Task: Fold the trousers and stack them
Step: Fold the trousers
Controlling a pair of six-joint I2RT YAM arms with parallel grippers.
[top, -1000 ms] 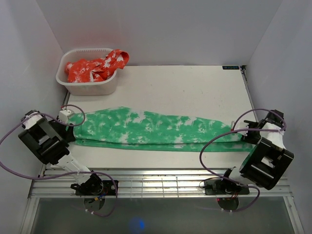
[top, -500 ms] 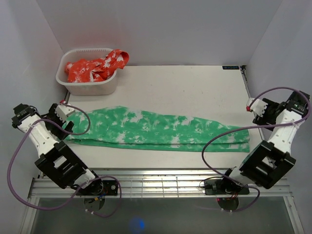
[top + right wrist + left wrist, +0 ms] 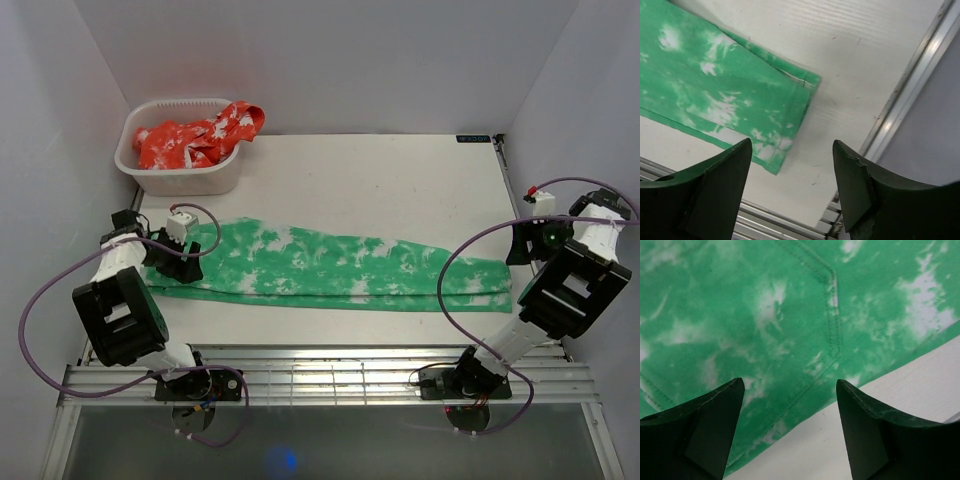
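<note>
The trousers [image 3: 320, 265], bright green with white blotches, lie flat in a long folded strip across the table [image 3: 380, 180]. My left gripper [image 3: 176, 262] hovers over their wide left end. In the left wrist view the gripper [image 3: 790, 385] is open and empty, above stitched green fabric [image 3: 765, 315] and its near edge. My right gripper [image 3: 527, 243] hangs just past the narrow right end, by the table's right edge. It [image 3: 792, 142] is open, over bare table, with the leg hem [image 3: 800, 92] ahead and to its left.
A white basket [image 3: 150, 175] with an orange-red and white cloth [image 3: 195, 138] stands at the back left corner. A metal rail [image 3: 910, 100] runs along the table's right edge, with the white walls close on both sides. A slatted metal rack [image 3: 320, 375] borders the front.
Both grippers were low at the two ends of the trousers; they have opened and let go. The right one has drawn off to the right edge. The left one swung out, then back over the left end.
</note>
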